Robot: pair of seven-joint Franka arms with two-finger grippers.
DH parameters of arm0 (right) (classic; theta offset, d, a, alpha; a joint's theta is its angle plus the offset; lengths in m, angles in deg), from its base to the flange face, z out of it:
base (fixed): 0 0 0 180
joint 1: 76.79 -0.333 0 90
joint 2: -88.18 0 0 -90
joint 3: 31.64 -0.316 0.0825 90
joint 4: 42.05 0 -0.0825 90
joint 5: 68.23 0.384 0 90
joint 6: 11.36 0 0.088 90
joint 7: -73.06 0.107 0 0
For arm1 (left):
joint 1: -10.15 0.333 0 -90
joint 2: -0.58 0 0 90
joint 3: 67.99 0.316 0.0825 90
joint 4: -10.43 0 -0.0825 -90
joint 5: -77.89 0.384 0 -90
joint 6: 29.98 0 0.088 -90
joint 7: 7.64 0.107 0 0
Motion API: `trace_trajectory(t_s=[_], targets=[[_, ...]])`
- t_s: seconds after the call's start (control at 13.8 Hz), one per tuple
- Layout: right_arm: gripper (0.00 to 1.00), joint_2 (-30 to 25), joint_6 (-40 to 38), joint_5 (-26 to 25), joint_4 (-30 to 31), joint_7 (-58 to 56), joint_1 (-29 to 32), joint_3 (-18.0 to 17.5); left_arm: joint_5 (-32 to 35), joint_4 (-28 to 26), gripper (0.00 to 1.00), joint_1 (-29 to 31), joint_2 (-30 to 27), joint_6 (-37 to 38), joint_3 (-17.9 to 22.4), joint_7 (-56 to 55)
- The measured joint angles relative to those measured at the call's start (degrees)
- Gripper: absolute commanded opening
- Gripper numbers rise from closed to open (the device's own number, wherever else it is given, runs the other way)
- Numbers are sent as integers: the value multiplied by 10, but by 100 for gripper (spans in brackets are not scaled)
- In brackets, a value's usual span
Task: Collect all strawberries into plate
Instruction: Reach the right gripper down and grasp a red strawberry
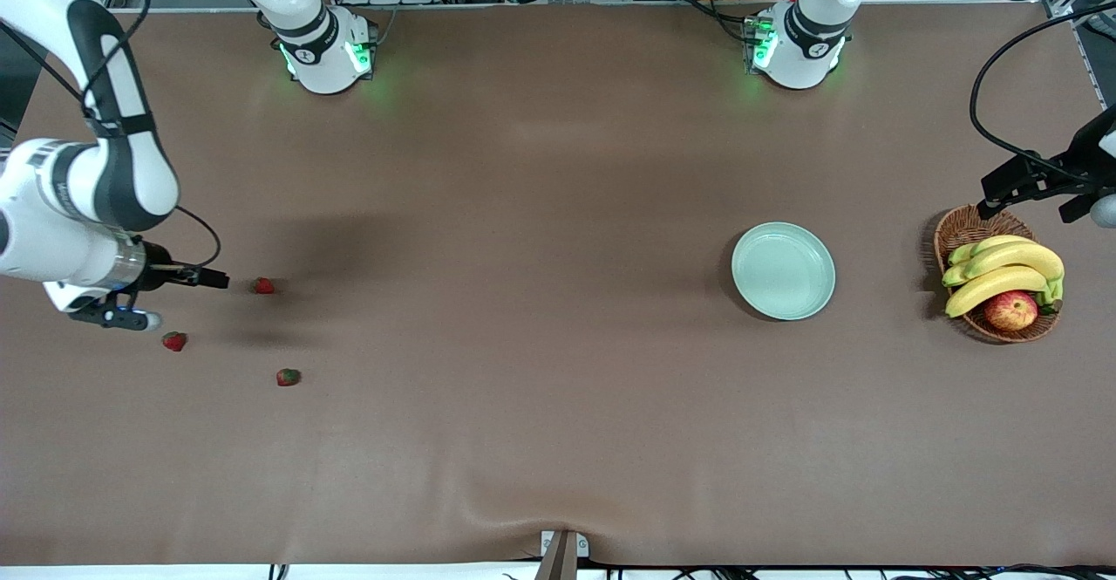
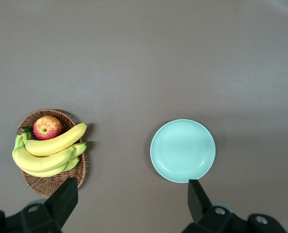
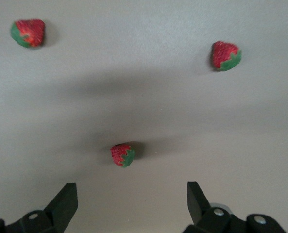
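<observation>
Three small red strawberries with green caps lie on the brown table at the right arm's end: one (image 1: 263, 285) (image 3: 122, 155), a second (image 1: 174, 341) (image 3: 225, 55), and a third (image 1: 288, 377) (image 3: 28, 33) nearest the front camera. My right gripper (image 1: 122, 311) (image 3: 131, 201) hangs over the table beside them, open and holding nothing. The pale mint-green plate (image 1: 783, 270) (image 2: 182, 150) sits bare toward the left arm's end. My left gripper (image 1: 1085, 203) (image 2: 131, 199) is up over the table near the basket, open and with nothing in it.
A brown wicker basket (image 1: 959, 227) (image 2: 51, 182) with bananas (image 1: 1003, 270) and a red-yellow apple (image 1: 1011, 310) stands beside the plate at the left arm's end. A wide stretch of bare cloth lies between strawberries and plate.
</observation>
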Motion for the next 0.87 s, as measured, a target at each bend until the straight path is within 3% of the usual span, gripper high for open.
trace_trajectory(t_s=[0.87], targets=[[100, 92, 182, 0, 68, 0, -16, -6, 0, 0, 100, 0, 0, 1, 0, 0]])
